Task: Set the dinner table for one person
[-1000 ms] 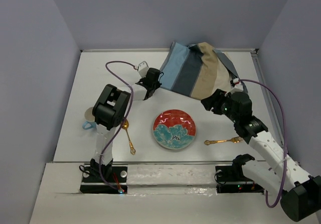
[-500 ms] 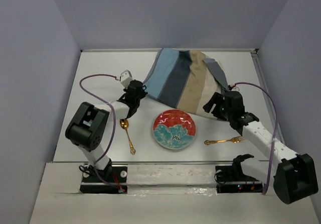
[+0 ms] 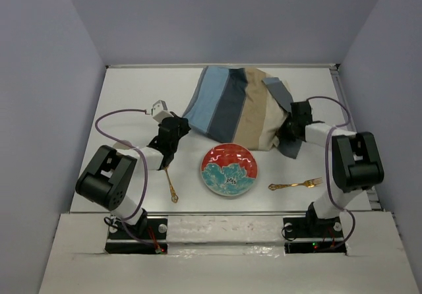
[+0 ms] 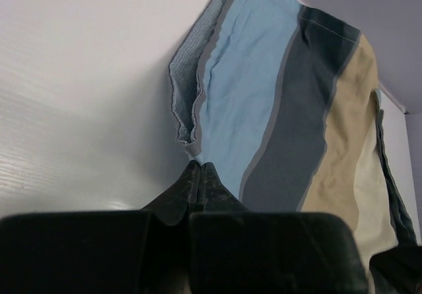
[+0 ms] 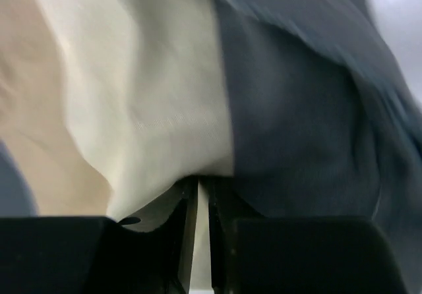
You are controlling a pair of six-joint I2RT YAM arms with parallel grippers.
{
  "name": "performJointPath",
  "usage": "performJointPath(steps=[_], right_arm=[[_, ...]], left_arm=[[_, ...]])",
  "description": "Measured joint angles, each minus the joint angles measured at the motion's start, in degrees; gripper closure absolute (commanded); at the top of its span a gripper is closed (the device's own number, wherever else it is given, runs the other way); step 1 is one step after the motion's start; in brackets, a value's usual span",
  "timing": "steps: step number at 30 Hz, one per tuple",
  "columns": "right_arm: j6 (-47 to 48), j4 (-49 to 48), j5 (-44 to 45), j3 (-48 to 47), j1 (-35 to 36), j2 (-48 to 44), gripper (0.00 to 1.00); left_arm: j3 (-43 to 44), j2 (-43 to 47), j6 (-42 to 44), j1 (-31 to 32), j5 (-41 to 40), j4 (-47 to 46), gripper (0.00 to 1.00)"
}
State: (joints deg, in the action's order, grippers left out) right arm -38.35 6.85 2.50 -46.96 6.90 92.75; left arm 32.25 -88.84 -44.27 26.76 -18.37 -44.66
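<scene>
The white dinner table [image 3: 132, 96] carries a blue, grey and tan striped cloth mat [image 3: 237, 109] spread at the back centre. My left gripper [image 3: 178, 125] is shut on the mat's left corner. In the left wrist view the shut gripper [image 4: 200, 169] pinches the light blue edge of the mat [image 4: 264, 109]. My right gripper [image 3: 290, 133] is closing on the mat's right corner. In the right wrist view that gripper [image 5: 203, 192] has the cream and dark grey cloth [image 5: 165, 96] between its fingers. The mat's near edge reaches the plate's far rim.
A red and teal patterned plate [image 3: 229, 169] sits at the near centre. A gold spoon [image 3: 171, 184] lies left of it, partly under my left arm. A gold fork [image 3: 295, 185] lies right of it. Walls enclose the table on three sides.
The left gripper has risen and the right one has come down to the mat. The mat went from bunched at the back right to spread out, close behind the plate. The cup at the left is now hidden.
</scene>
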Motion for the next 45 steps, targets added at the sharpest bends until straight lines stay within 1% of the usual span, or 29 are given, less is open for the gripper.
performJointPath(steps=[2, 4, 5, 6, 7, 8, 9, 10, 13, 16, 18, 20, 24, 30, 34, 37, 40, 45], right_arm=[[0.2, -1.6, -1.8, -6.1, -0.1, 6.0, 0.86], [1.0, -1.7, -3.8, -12.3, -0.1, 11.4, 0.79], [1.6, -1.3, -4.7, -16.9, -0.1, 14.6, 0.64], [2.2, -1.2, -5.3, -20.0, -0.1, 16.7, 0.54], [3.1, -1.3, -5.9, -24.0, -0.1, 19.1, 0.37], [3.7, -1.2, -6.1, -25.9, -0.1, 19.8, 0.3], [4.3, -1.3, -6.2, -26.9, -0.1, 19.8, 0.25], [5.2, -1.2, -6.1, -26.6, -0.1, 18.5, 0.23], [6.3, -0.7, -5.1, -20.4, -0.1, 9.5, 0.24], [5.7, -1.6, -3.4, -9.4, -0.1, -2.8, 0.27], [4.8, -1.3, -2.0, -3.4, -0.1, -7.6, 0.29], [3.6, -1.1, -0.3, 1.0, -0.1, -9.4, 0.31], [1.0, 0.0, 2.6, 5.2, -0.5, -8.8, 0.32], [-4.9, -3.7, 3.9, 5.0, -3.8, -5.0, 0.32], [-8.0, -7.1, 5.1, 4.4, -5.1, -3.0, 0.39], [-9.1, -8.4, 6.2, 3.4, -5.8, -1.2, 0.49], [-9.6, -9.7, 7.4, 2.0, -6.4, 1.0, 0.54], [-9.6, -10.1, 8.2, 0.3, -6.9, 2.8, 0.57]], left_arm=[[-0.5, 0.1, 0.3, 0.0, 0.4, -1.7, 1.0], [-1.1, 0.2, 0.5, 0.0, 0.6, -2.8, 1.0], [-1.1, 0.2, 0.5, 0.0, 0.6, -3.1, 1.0], [-1.1, 0.1, 0.6, 0.0, 0.7, -3.4, 1.0], [-1.1, 0.1, 0.7, 0.0, 0.7, -3.7, 1.0], [-1.1, 0.1, 0.7, 0.0, 0.7, -4.1, 1.0], [-1.1, 0.1, 0.8, 0.0, 0.7, -4.4, 1.0], [-1.1, 0.1, 0.8, 0.0, 0.7, -4.5, 1.0], [-1.1, 0.1, 0.8, 0.0, 0.4, -5.4, 1.0], [-1.1, 0.1, 0.7, -0.2, 0.3, -6.4, 1.0], [-1.1, 0.1, 0.7, -0.2, 0.3, -6.8, 1.0], [-1.1, 0.1, 0.8, -0.2, 0.3, -6.9, 1.0], [-1.1, 0.1, 1.0, -0.2, 0.1, -7.0, 1.0], [-1.8, 0.2, 1.3, -0.2, 0.1, -7.0, 1.0], [-2.4, 0.2, 1.4, -0.2, 0.1, -7.0, 1.0], [-2.4, 0.2, 1.5, -0.2, 0.1, -7.0, 1.0], [-2.4, 0.2, 1.5, -0.2, 0.1, -7.0, 1.0], [-2.4, 0.2, 1.5, -0.2, 0.1, -7.0, 1.0]])
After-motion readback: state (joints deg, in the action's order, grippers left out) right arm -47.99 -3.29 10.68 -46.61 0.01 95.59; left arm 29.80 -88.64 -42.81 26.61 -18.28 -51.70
